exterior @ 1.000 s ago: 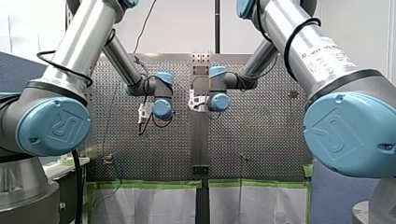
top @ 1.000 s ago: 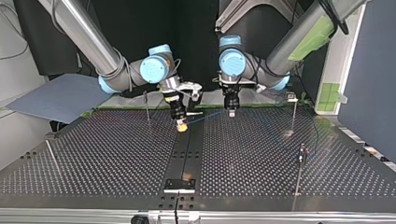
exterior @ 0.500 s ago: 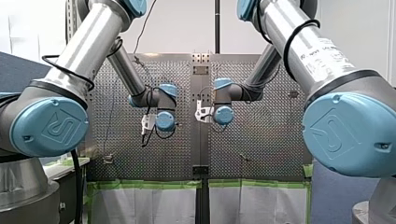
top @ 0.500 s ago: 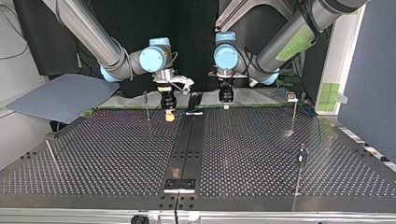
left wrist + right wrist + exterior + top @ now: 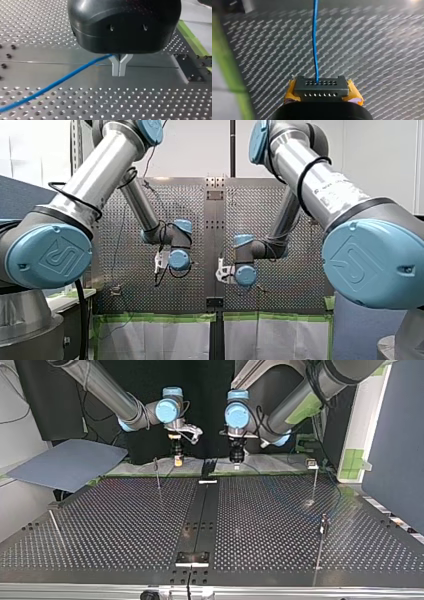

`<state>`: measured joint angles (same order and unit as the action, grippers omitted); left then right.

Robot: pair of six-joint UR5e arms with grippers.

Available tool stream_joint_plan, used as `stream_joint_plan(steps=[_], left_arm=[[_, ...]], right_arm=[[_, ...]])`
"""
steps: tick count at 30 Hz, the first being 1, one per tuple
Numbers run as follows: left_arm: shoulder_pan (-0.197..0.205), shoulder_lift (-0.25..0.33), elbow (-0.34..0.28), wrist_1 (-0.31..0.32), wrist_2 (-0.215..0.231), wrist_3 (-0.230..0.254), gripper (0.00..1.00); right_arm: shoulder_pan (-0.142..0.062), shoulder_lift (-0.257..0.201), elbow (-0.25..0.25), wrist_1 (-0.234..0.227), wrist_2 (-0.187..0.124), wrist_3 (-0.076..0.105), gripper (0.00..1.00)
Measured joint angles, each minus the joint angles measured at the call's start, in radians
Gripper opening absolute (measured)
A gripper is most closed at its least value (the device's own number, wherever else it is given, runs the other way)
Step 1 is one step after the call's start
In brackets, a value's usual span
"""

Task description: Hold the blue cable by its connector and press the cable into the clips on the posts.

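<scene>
— Blue cable (image 5: 315, 37): where is it?
— One end sits in a dark connector (image 5: 321, 86) with two rows of small holes. My right gripper (image 5: 322, 92) is clamped on that connector, a yellow pad (image 5: 291, 92) against each end. In the right wrist view the cable runs straight away from the connector, above the perforated table (image 5: 374, 50).
— And the other arm?
— My left gripper (image 5: 119, 71) has its metal fingers (image 5: 116, 67) pressed together at the tips. The cable comes out of the fork where they part, up by the black body. From there it slants off over the table's smooth centre strip (image 5: 155, 75). The fingers are closed round it.
— How are the arms posed?
— In the top view both come in over the table's far edge, forearms slanting down and inward to blue-capped wrists. Each gripper points straight down and hangs raised above that edge. The two are near each other, one on either side of the centre strip.
— Anything else on the table?
— Thin posts (image 5: 157, 474). One stands near the far edge, just beside my right gripper. Two stand along the edge at that view's right, and one leans by the edge at its left.
</scene>
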<state>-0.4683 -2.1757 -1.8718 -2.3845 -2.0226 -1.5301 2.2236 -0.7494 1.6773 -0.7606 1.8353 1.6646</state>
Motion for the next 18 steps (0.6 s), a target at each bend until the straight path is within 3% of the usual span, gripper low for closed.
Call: stream_joint_plan(steps=[11,18], left_arm=[[-0.019,-0.089,0.017,0.054,0.001,0.002,0.02],[-0.048,-0.153,0.072,0.051,0.000,0.002,0.02]], right_arm=[[-0.052,0.104,0.104,-0.104,0.016,-0.010,0.00],[-0.119,0.175,0.175,-0.175,-0.017,-0.030,0.00]])
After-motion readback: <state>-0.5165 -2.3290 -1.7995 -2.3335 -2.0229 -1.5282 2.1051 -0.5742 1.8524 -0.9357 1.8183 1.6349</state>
